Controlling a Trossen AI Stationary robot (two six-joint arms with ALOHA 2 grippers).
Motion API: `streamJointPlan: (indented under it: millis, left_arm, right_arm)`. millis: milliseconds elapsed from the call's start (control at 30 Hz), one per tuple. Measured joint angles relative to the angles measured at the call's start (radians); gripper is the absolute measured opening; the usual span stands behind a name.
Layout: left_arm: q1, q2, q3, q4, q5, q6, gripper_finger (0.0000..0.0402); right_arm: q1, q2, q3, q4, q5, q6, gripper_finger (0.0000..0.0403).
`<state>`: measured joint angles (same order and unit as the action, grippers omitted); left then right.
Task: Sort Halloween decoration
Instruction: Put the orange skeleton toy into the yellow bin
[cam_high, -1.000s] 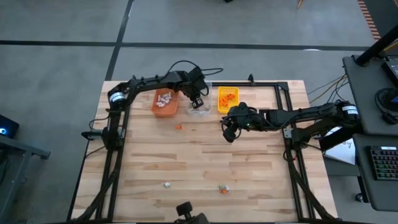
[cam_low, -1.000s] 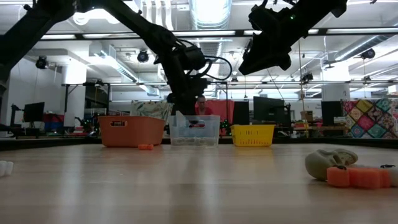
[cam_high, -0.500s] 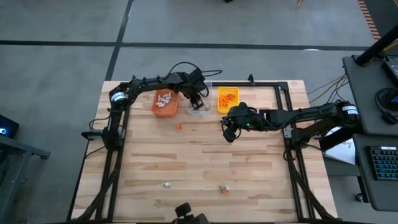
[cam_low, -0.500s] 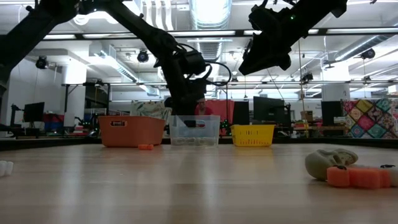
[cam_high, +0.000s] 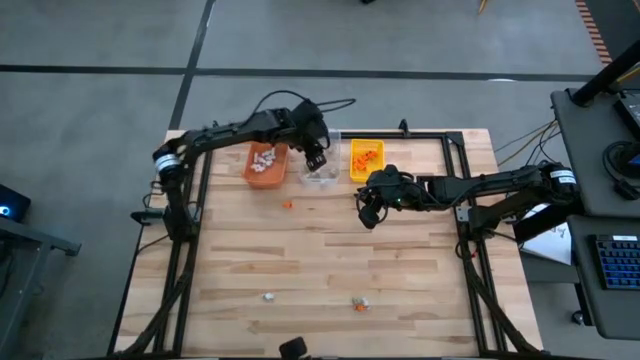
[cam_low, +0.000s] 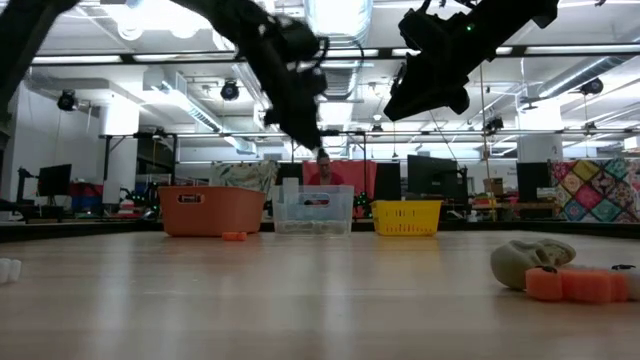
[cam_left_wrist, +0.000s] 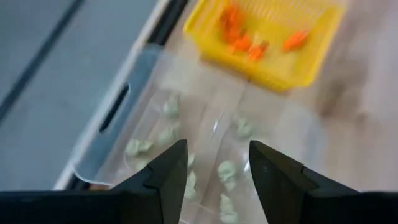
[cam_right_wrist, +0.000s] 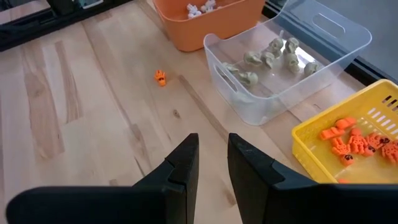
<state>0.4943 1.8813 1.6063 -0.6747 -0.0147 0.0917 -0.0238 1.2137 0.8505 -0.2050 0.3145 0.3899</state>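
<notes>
Three bins stand in a row at the table's far edge. The orange bin (cam_high: 264, 164) holds white trinkets, the clear bin (cam_high: 321, 170) grey-tan ones (cam_left_wrist: 225, 169), and the yellow bin (cam_high: 366, 160) orange ones. My left gripper (cam_high: 316, 157) hangs open above the clear bin, pointing down into it, with nothing between its fingers (cam_left_wrist: 217, 171). My right gripper (cam_high: 368, 212) hovers over the table's middle, near the yellow bin. Its fingers stand a little apart and hold nothing (cam_right_wrist: 213, 158). Loose decorations lie on the wood: an orange one (cam_high: 287, 204), a white one (cam_high: 268, 296), and a cluster of three in grey-tan, orange and white.
In the low view the three clustered pieces lie near the table's front edge, and the lone white one (cam_low: 8, 268) lies at the left. Black frame rails (cam_high: 455, 150) run along the table's sides and back. Bare wood spans the middle.
My left gripper has risen out of the clear bin and now hangs well above its rim. Its arm has swung a little toward the table's left.
</notes>
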Motion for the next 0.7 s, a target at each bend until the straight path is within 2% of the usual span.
streamJointPlan:
  millis: [133, 267, 500, 700]
  left_arm:
    - [-0.037, -0.104, -0.024, 0.002, 0.000, -0.001, 0.0155]
    - [-0.095, -0.222, -0.114, 0.050, 0.000, -0.026, 0.0155]
    - [-0.235, -0.436, -0.393, 0.225, -0.001, -0.120, 0.0155]
    - [-0.363, -0.556, -0.649, 0.401, -0.002, -0.091, 0.0155]
  right_arm:
    - [0.005, 0.000, -0.001, 0.001, 0.000, 0.008, 0.0075]
    - [0.020, 0.000, -0.005, 0.001, 0.000, 0.008, 0.0075]
    - [0.039, 0.000, -0.011, 0.014, 0.001, 0.008, 0.0075]
    - [0.039, 0.015, -0.020, 0.078, 0.001, 0.006, 0.0075]
